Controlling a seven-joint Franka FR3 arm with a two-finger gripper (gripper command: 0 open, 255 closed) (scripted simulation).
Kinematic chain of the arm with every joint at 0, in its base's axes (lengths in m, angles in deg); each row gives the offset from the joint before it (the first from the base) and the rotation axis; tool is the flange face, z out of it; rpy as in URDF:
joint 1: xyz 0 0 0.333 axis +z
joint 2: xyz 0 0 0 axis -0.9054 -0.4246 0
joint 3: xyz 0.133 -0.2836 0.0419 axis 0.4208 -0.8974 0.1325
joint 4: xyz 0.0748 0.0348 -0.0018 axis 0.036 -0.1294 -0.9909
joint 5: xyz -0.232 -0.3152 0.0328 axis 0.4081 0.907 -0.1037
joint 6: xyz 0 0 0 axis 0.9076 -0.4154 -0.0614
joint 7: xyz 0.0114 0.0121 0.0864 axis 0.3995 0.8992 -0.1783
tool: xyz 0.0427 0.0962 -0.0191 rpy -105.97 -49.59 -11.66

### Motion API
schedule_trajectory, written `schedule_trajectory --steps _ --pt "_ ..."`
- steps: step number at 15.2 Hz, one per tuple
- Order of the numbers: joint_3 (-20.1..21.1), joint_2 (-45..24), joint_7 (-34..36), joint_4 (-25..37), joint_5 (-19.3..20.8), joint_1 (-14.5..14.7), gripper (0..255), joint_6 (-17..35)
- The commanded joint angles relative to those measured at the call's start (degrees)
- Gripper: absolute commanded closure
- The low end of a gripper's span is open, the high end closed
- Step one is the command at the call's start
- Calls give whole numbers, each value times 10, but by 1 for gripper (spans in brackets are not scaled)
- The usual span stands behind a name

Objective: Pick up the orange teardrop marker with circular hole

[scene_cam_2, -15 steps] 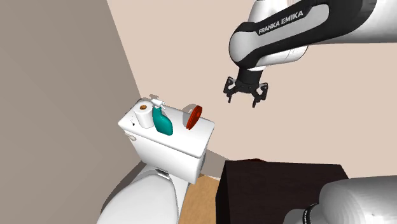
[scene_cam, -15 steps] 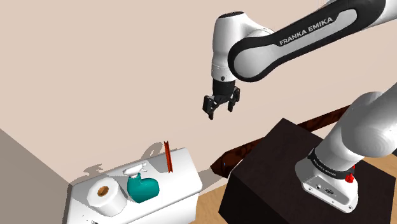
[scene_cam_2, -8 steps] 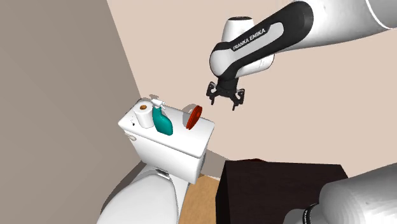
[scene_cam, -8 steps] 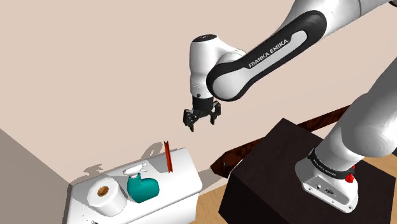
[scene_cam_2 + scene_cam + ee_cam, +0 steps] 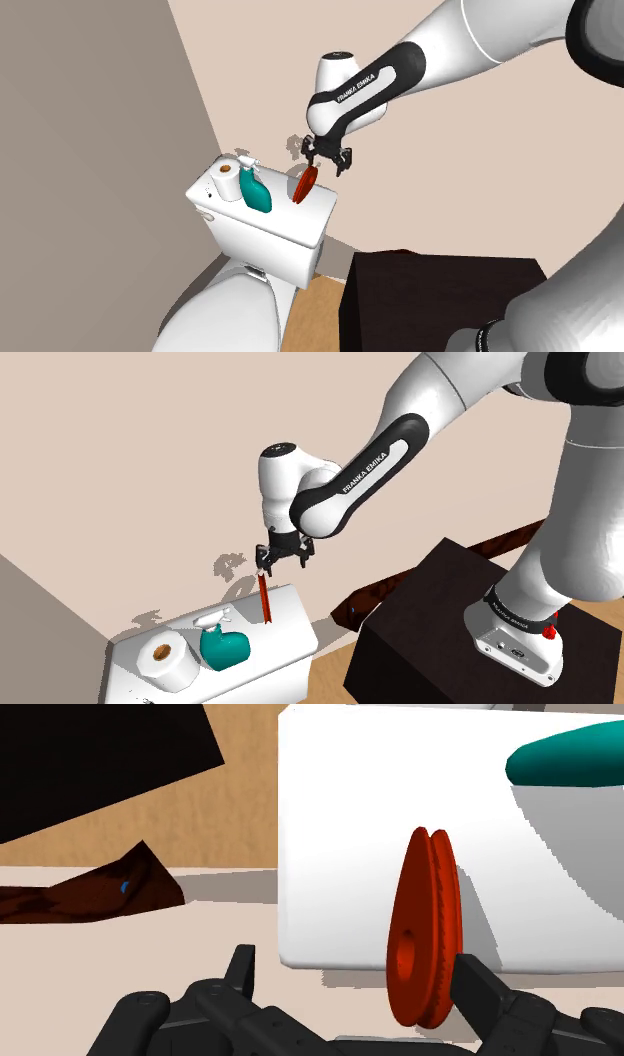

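Over the tank (image 5: pixel 290 637), your hand (image 5: pixel 283 559) hangs open just above the upright marker (image 5: pixel 265 602): approach step. Next, centre, lower, and close on its faces.

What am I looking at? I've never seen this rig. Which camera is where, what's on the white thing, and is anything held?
This is a simulated white robot arm standing on a dark box. Two pictures come from cameras outside the arm. The third comes from a camera on its hand, looking along the black pincer. The white thing is a toilet tank. On its lid stand a paper roll, a teal spray bottle and an orange-red teardrop marker, upright on its edge. The pincer is open just above the marker and not touching it, so nothing is held.
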Motion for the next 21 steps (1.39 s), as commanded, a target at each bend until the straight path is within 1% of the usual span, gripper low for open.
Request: schedule_trajectory --steps 1,6,13,15,16,21 --pt "-13 -46 35 43 23 23 0 2" --pt "-47 -155 93 158 57 77 0 -3" --pt "-63 -195 100 165 73 89 0 31" --pt "-64 -198 101 165 74 90 0 34" --pt "-64 -199 101 166 74 90 255 33" --pt "-64 -199 100 166 74 89 255 34"
